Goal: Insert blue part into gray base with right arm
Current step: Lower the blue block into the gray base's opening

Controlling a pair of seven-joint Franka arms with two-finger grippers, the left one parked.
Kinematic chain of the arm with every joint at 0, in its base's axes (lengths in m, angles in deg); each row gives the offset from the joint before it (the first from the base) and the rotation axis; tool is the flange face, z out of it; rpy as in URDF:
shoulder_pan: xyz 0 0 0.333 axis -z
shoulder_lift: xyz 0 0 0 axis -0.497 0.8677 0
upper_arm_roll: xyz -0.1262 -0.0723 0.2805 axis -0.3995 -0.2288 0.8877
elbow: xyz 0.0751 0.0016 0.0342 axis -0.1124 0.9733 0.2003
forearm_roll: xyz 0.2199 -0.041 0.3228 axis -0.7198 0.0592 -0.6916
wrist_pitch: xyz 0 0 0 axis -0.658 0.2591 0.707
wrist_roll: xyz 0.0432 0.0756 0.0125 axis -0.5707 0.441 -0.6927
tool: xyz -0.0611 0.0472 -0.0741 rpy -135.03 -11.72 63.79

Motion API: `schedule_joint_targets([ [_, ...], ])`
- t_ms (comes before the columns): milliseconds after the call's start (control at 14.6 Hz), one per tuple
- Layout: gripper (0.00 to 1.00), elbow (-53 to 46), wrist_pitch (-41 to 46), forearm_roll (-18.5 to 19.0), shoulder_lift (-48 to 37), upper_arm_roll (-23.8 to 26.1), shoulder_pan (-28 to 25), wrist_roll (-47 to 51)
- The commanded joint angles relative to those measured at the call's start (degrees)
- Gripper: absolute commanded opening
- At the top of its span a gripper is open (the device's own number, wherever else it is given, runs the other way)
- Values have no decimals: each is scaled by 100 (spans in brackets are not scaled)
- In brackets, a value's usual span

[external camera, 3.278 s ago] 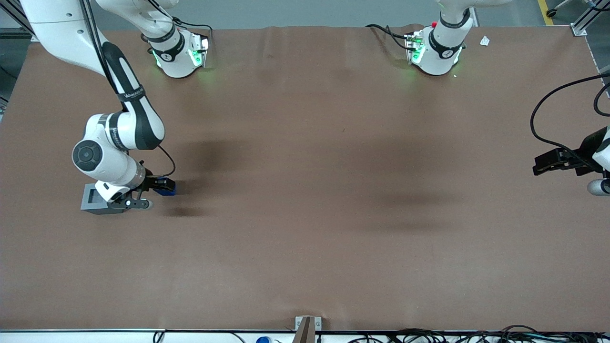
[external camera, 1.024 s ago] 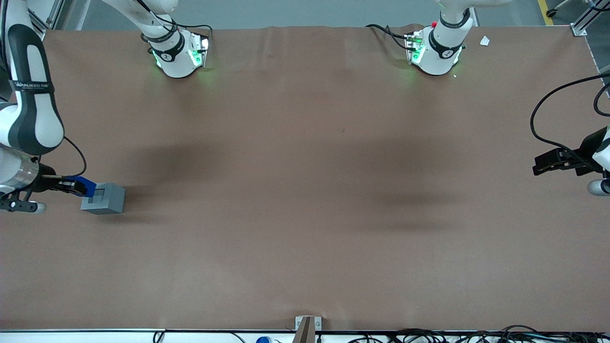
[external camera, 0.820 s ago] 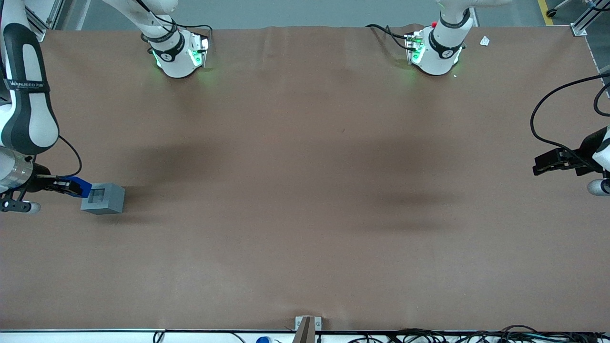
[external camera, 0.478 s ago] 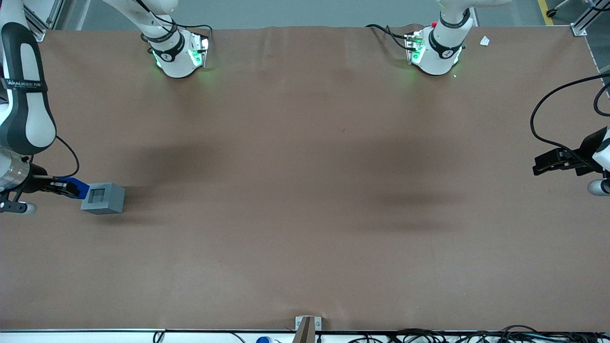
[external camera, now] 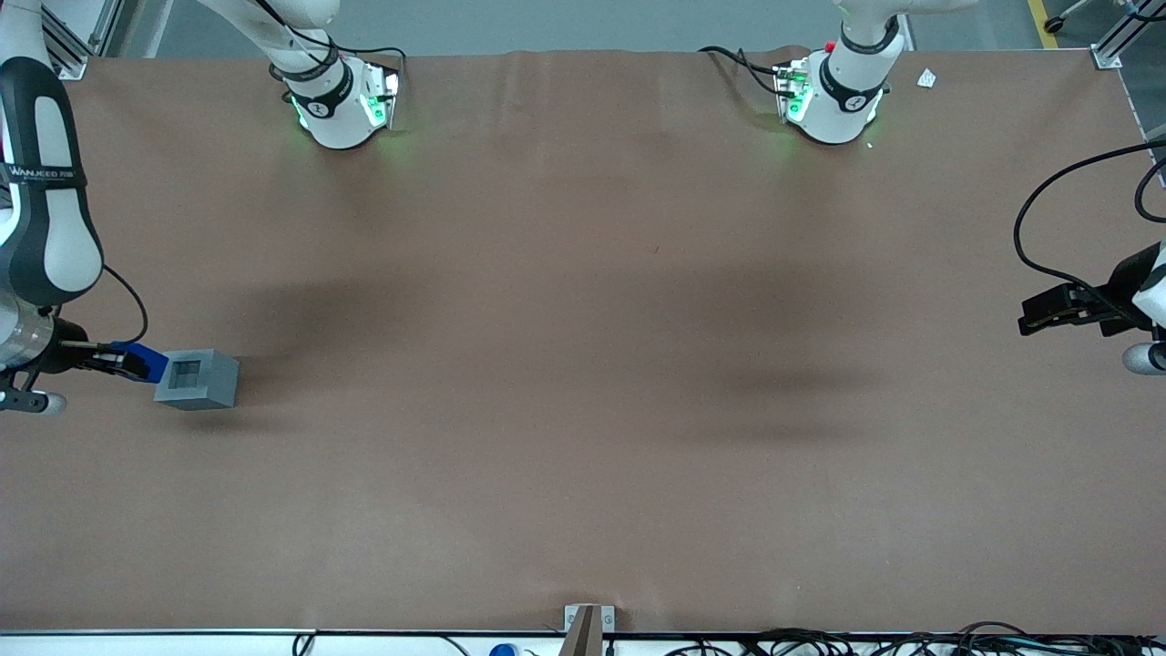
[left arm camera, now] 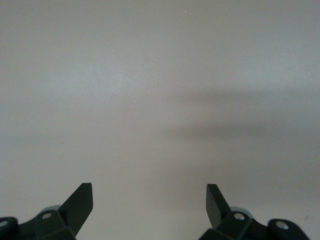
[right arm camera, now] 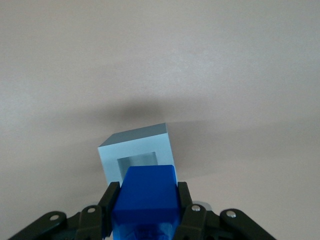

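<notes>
On the brown bench [external camera: 583, 364], near the working arm's edge, your black two-finger gripper [right arm camera: 146, 210] pinches the small bright blue plastic block [right arm camera: 146, 200] above the light gray plastic cube [external camera: 197, 379]. You're mid-alignment: next, centre the block over the cube's 1 recess.

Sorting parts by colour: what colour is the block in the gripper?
Bright blue part, held in the gripper; clearest in right wrist view.

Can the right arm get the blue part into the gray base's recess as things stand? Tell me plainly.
Probably yes. The tool is shut on the blue part, above the gray base at the working arm's end of the table. The recess shows open, with nothing lying between it and the part.
</notes>
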Motion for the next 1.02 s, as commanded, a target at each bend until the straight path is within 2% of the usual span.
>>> schedule_joint_targets([
  [0,2,-168,55,-39,90,98,97,-72],
  [546,2,-116,73,-21,240,116,-35,-124],
  [956,2,-10,55,5,231,116,-70,-598],
])
